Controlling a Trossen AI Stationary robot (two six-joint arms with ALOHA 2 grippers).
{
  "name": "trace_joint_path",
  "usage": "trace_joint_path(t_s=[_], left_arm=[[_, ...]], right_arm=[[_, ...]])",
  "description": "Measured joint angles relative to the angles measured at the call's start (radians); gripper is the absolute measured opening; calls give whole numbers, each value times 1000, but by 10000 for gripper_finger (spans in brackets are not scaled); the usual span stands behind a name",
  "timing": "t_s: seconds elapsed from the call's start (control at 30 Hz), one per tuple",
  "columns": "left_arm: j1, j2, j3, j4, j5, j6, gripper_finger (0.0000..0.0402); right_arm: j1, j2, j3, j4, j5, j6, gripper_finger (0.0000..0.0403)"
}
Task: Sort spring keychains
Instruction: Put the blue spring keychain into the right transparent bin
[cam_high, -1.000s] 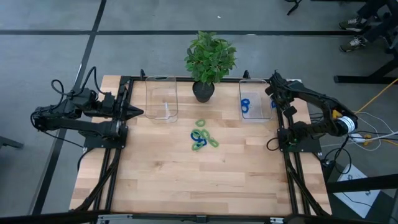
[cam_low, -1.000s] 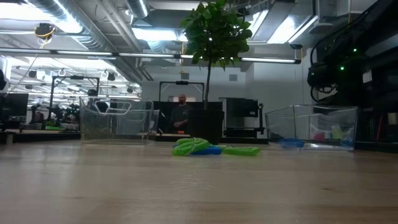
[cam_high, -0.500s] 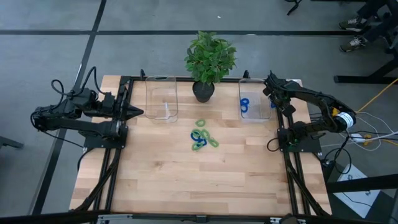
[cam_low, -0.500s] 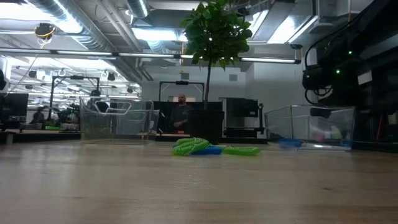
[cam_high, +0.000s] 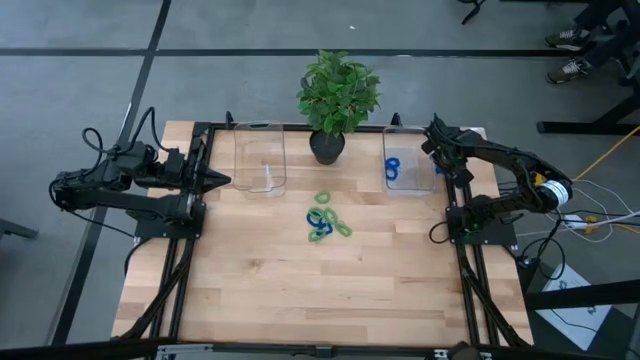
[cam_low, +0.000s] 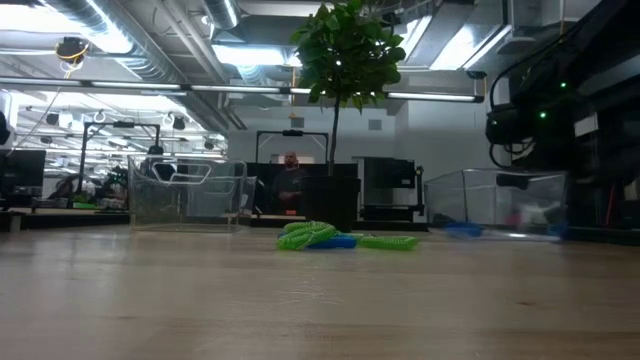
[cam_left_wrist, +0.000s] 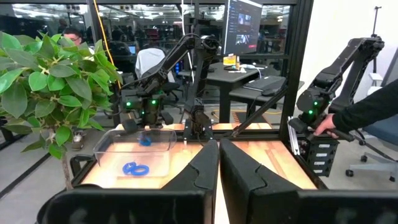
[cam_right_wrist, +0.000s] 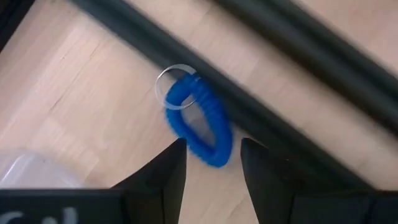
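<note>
Left gripper (cam_high: 222, 181) sat parked at the table's left edge beside the empty clear bin (cam_high: 260, 160), fingers closed together with nothing between them. Mixed blue and green spring keychains (cam_high: 324, 221) lay piled mid-table in front of the potted plant (cam_high: 337, 98). Two blue ones (cam_high: 394, 171) were in the right bin (cam_high: 405, 186); the right gripper (cam_high: 437, 150) hung at that bin's outer rim, fingers (cam_right_wrist: 165, 177) parted with another blue keychain (cam_right_wrist: 200, 119) between them, grip unclear.
</note>
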Motion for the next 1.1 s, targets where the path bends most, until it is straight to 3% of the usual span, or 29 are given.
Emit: trace_joint_path(t_s=[0.57, 0.87, 1.1], left_arm=[[0, 0, 0, 0, 0, 0, 10], [0, 0, 0, 0, 0, 0, 13], [0, 0, 0, 0, 0, 0, 8]], right_arm=[[0, -8, -3, 128, -180, -13, 152], [-1, -119, -3, 120, -153, 1, 152], [-10, -160, -2, -14, -77, 108, 152]])
